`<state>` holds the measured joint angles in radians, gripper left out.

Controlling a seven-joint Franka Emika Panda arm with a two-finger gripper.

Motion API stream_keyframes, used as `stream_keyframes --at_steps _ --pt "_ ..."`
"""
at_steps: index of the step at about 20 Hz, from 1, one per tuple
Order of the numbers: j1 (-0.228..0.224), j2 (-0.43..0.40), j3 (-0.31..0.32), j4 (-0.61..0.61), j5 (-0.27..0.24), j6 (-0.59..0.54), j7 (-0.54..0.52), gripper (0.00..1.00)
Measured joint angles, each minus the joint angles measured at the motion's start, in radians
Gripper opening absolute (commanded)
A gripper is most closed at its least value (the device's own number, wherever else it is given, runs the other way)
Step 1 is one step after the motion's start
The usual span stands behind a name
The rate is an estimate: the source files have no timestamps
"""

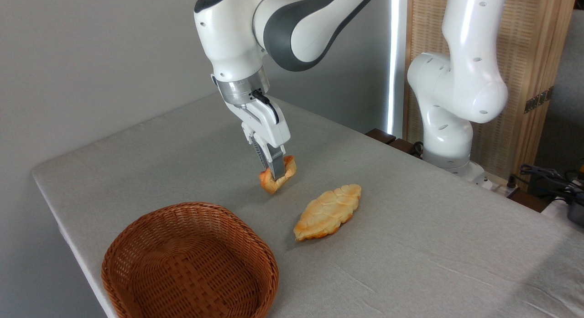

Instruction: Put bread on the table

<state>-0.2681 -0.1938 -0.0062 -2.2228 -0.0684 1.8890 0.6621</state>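
Note:
The bread point(286, 171), a small orange-golden knotted bun, hangs tilted just above the grey table point(182, 153), behind the basket and left of the flat loaf. My gripper point(276, 175) points down from the white arm and is shut on the bread, one finger point(275, 165) crossing its front. I cannot tell whether the bun's lower edge touches the cloth.
A brown wicker basket point(189, 262) with nothing in it sits at the front left near the table edge. A pale-golden leaf-shaped loaf point(327, 211) lies on the cloth to the right of the bun. The arm's base point(449, 140) stands at the back right.

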Motion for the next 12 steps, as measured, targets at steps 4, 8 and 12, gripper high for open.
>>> stream_keyframes --at_steps 4,8,12 --pt "0.000 -0.001 0.001 -0.003 0.000 0.001 0.000 1.00" --pt "0.000 -0.005 0.004 -0.002 0.000 0.007 0.000 1.00" --pt "0.003 -0.019 0.024 0.063 0.001 0.015 0.000 1.00"
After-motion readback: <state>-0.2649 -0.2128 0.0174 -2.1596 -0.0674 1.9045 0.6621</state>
